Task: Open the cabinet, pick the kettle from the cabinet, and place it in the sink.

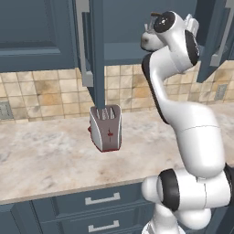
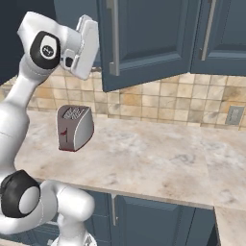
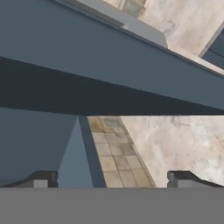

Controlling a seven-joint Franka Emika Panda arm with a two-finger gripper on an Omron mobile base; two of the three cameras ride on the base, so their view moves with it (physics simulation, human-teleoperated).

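The wall cabinet (image 1: 96,50) stands open: one door swings out edge-on over the toaster (image 1: 106,128) in the left base view, its long silver bar handle (image 1: 83,41) facing the camera, and the right base view shows the other, right-hand door (image 2: 144,41) jutting toward the arm. Inside the opening, the kettle (image 1: 150,39) sits on the cabinet's shelf, mostly hidden behind the arm's upper joints; only its rounded silver body and brown-topped handle peek out. The gripper (image 3: 113,179) is raised at cabinet height with its fingers (image 3: 41,179) spread wide and nothing between them. The hand view looks down past the cabinet toward the tiled backsplash (image 3: 114,151) and the marble bench (image 3: 183,140) below.

My judgement is that the opening step is still going on and swinging the right-hand door wider comes next. The hand sits in front of the cabinet's opening by the right-hand door, so a careless move could knock the wrist against the frame or the open door. The kettle is squat and smooth; a grip on its round body might slip, and a nudge from one finger could push it deeper or tip it. The sink is out of sight, so carrying there likely calls for a long swing past the toaster.
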